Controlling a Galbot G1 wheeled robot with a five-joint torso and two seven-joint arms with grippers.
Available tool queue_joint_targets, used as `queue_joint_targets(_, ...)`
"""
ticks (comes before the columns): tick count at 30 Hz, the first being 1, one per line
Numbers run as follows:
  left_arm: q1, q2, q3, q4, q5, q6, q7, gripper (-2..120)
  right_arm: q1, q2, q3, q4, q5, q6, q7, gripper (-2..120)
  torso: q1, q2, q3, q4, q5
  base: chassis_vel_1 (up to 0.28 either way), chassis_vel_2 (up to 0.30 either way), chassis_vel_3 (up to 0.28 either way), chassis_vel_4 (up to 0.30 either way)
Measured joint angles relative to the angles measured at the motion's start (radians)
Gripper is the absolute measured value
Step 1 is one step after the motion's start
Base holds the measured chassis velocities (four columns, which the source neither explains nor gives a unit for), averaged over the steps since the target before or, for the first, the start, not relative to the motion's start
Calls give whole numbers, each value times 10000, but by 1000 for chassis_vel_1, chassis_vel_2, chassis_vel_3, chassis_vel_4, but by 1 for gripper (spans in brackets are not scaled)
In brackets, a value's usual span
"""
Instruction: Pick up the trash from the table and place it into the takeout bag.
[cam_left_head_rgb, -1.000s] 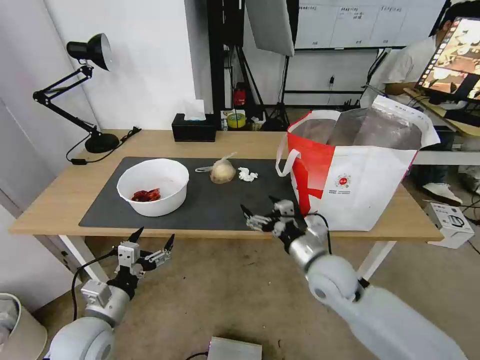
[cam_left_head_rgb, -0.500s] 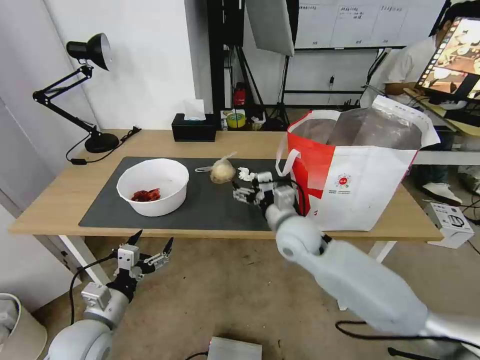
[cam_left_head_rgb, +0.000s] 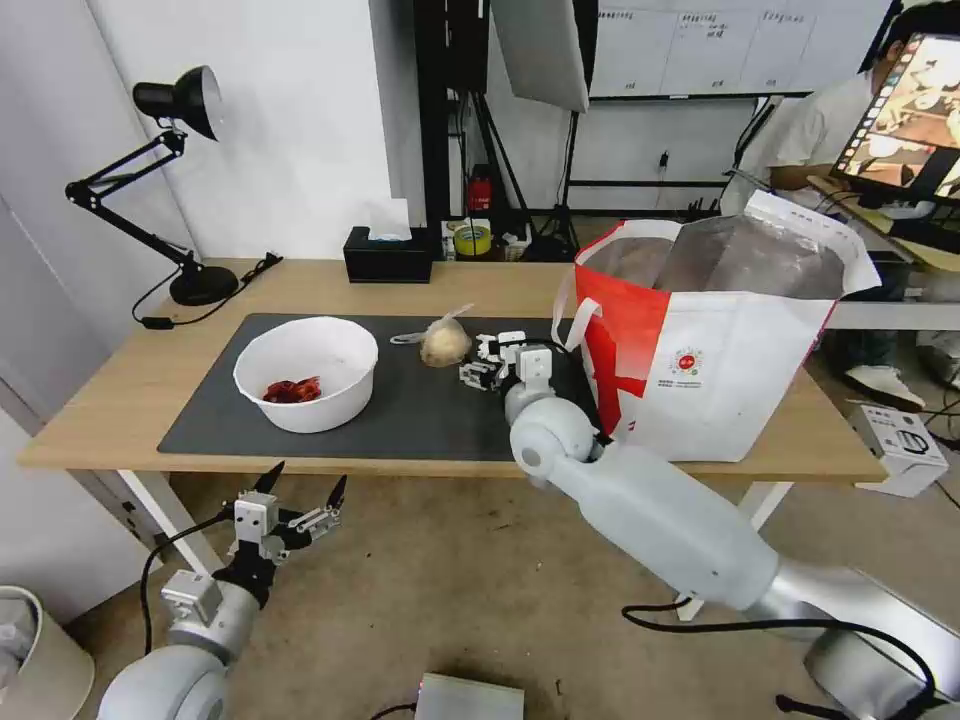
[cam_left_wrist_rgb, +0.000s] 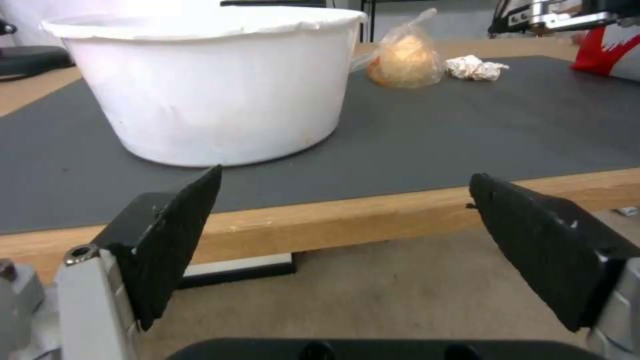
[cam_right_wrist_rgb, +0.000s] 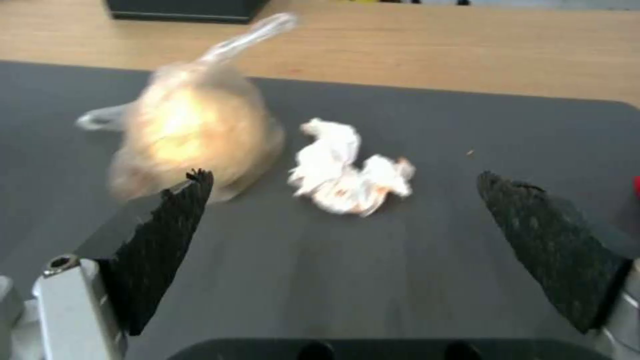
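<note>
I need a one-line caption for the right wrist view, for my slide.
Open right gripper above the grey mat, lined up on a crumpled tissue beside a knotted bag.

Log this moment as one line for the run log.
right hand: open, over mat, facing crumpled tissue | left hand: open, parked in front of table edge | bagged lump, bowl on mat | takeout bag: upright
</note>
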Motion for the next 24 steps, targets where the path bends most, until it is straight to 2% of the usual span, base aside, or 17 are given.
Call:
queue_joint_targets(10, -119, -43, 136, 53, -194, -145, 28, 100, 714, 1054, -44, -1984, -369, -3, -17, 100, 0, 0, 0, 1, 0, 0, 0, 0, 0)
queue_joint_targets(24, -172, -68, 157, 63, -200, -221, 40, 100, 1263, 1515, -58, -2882, -196, -709, 199, 100, -1, 0, 0, 0, 0, 0, 0, 0, 0)
